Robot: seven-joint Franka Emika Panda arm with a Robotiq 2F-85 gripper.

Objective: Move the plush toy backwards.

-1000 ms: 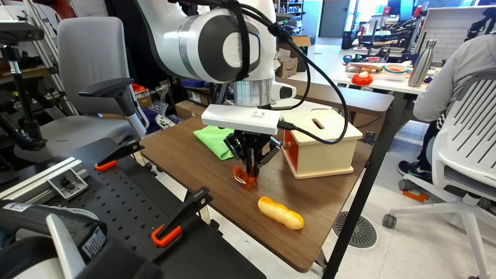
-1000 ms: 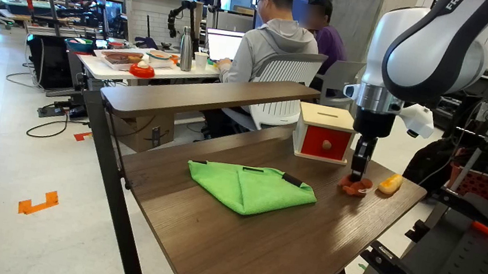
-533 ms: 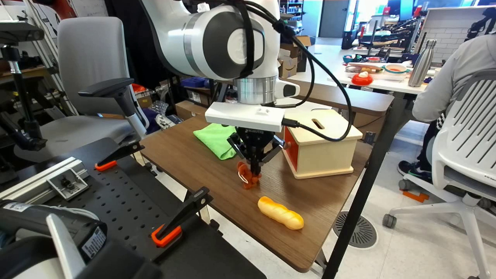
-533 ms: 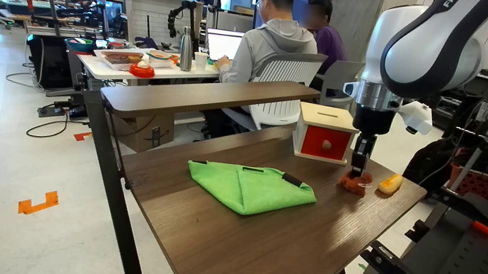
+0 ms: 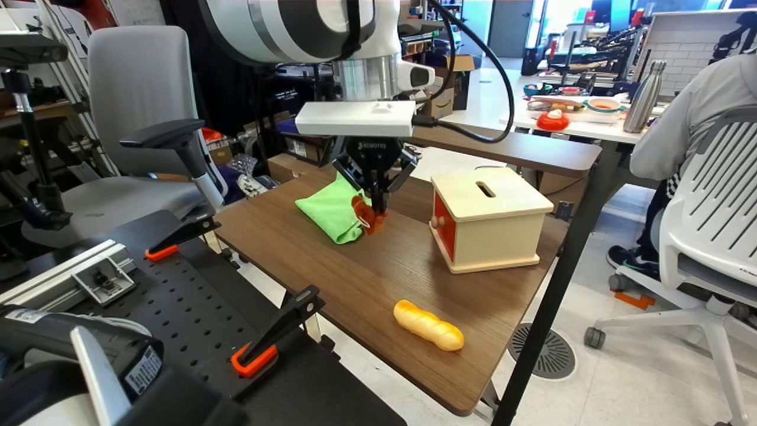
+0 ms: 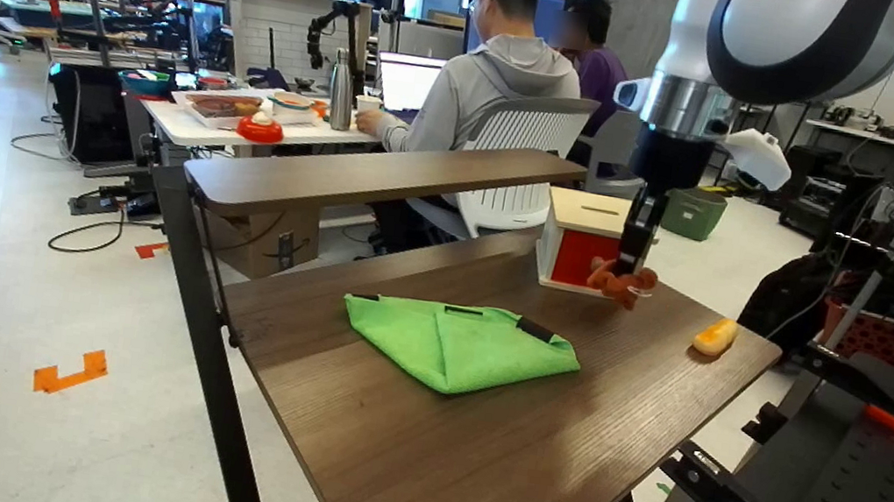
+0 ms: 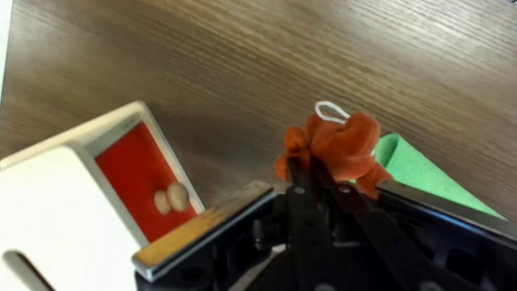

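In an exterior view, the wooden box (image 5: pixel 500 236) stands on the brown table (image 5: pixel 343 278). Left of the box hangs the gripper (image 5: pixel 378 210), clamped on the orange plush toy (image 5: pixel 375 223) and holding it above the table. Farther left of the box lies the green cloth (image 5: pixel 328 210); the yellow bread-shaped piece (image 5: pixel 429 325) lies nearer the camera than the box.

In an exterior view, the toy shows against the right part of the box's red front (image 6: pixel 575 257). The cloth lies left of the box, the bread-shaped piece well to its right.

In the wrist view, the toy is right of the box, apart from it, squeezed between the fingers (image 7: pixel 303 210).
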